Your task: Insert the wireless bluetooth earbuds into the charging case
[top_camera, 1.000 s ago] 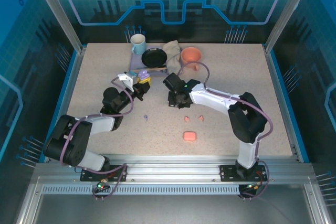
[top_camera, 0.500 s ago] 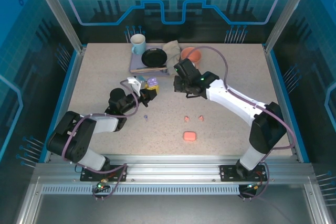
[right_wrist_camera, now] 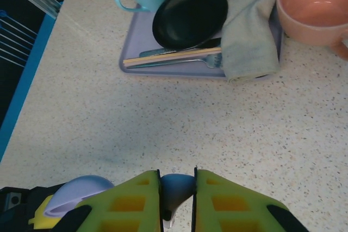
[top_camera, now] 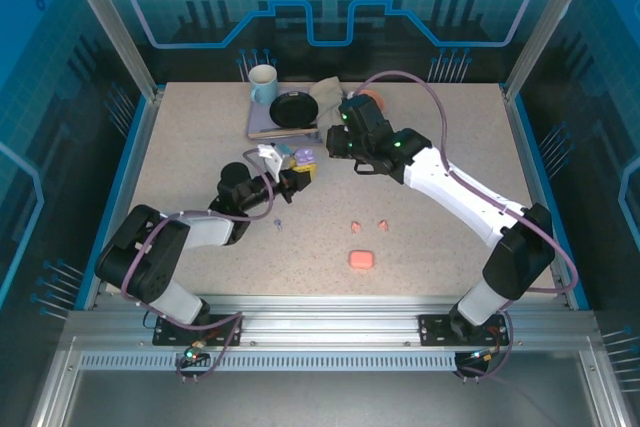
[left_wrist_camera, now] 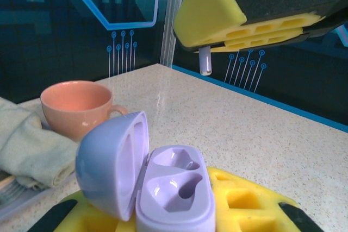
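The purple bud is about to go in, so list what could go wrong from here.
1. The right gripper pinches the lavender earbud by its body, stem sticking out; it could twist or slip before reaching a well.
2. The lid of the open case stands right beside the wells in the left gripper, so the wide yellow fingers might bump it.
3. A second lavender earbud lies on the table near the left arm and could get swept away.

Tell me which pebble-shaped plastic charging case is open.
The lavender plastic case in the left claw, lid raised; the salmon-pink plastic case lies shut on the table.
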